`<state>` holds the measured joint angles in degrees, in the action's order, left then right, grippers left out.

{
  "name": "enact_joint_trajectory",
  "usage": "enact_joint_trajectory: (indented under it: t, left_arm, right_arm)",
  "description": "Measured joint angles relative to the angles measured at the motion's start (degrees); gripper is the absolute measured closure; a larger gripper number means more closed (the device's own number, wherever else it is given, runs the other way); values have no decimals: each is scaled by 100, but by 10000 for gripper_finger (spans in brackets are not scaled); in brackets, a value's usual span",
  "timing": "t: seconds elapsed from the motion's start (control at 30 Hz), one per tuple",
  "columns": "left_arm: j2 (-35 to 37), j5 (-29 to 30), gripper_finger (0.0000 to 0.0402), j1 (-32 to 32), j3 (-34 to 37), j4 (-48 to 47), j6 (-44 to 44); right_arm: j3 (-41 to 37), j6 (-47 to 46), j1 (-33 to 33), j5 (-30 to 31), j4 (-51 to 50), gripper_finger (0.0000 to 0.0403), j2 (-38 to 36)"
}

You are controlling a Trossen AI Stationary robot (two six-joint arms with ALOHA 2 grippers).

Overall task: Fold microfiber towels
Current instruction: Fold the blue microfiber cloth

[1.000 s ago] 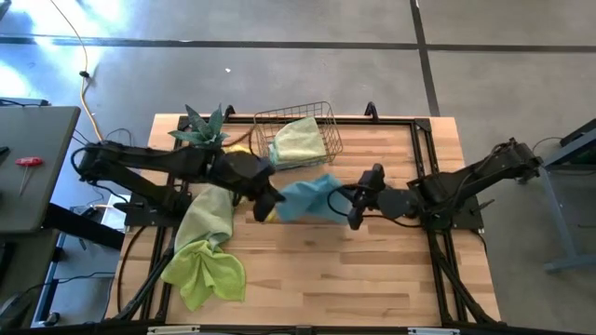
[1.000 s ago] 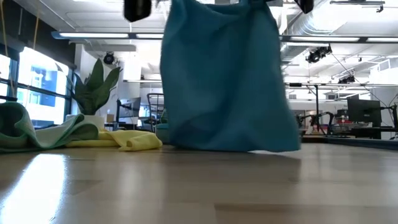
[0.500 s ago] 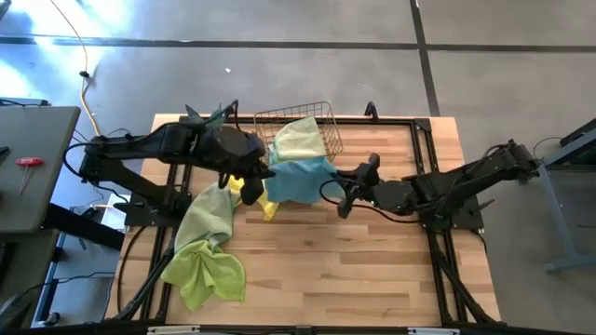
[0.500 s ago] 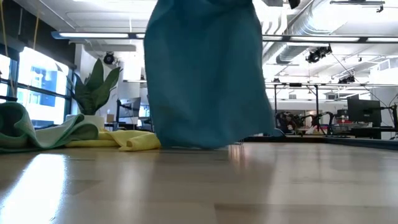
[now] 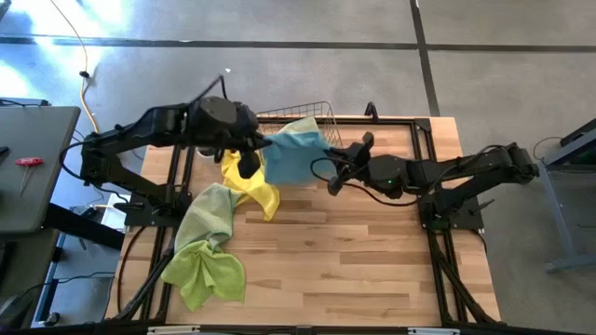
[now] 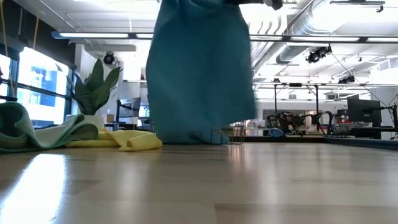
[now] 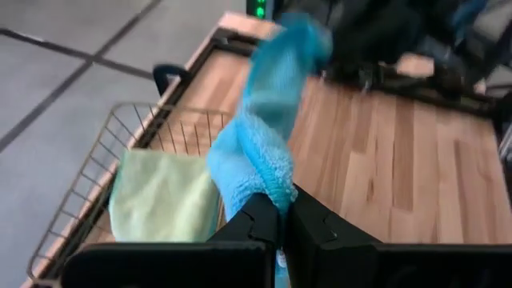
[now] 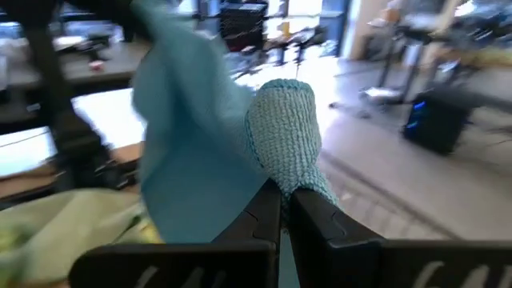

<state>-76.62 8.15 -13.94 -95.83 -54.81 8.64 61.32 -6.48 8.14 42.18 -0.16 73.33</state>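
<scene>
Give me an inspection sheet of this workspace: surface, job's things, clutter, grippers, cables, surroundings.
Surface: wooden table, dark frame around it.
Job's things: blue towel hanging between both grippers, lower edge near the tabletop in the low view; yellow towel on the table; sage towel and lime towel heaped toward the left arm's side; pale green towel in the wire basket.
Clutter: potted plant.
Grippers: left gripper shut on blue towel; right gripper shut on blue towel.
Cables: yellow cable on the floor.
Surroundings: grey floor; grey side table.
</scene>
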Motion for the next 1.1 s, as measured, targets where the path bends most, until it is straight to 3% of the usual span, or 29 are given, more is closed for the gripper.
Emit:
enact_joint_trajectory:
  t: [0.17, 0.3, 0.47, 0.6, 0.87, 1.1]
  left_arm:
    - [11, -215, 401, 339, 190, -441, 616]
    - [-157, -228, 401, 986, 1112, -380, 1234]
    - [-437, -400, 401, 1817, 2226, 911, 1909]
    - [-885, -645, 401, 2317, 2658, 2158, 2382]
    - [-1909, -1095, 401, 3156, 2681, 2779, 2961]
    - [-2297, -1742, 401, 3408, 2680, 3442, 3197]
  right_arm:
    - [-1, -1161, 94, -599, -909, 400, 23]
    - [-85, -2137, 360, -814, -1824, 400, 51]
    - [-244, -3218, 681, -1526, -2491, 400, 87]
    - [-363, -3867, 928, -2114, -2465, 400, 99]
    - [-1058, -5591, 1698, -2369, -1988, 400, 254]
    - [-1421, -6413, 2329, -2572, -750, 400, 911]
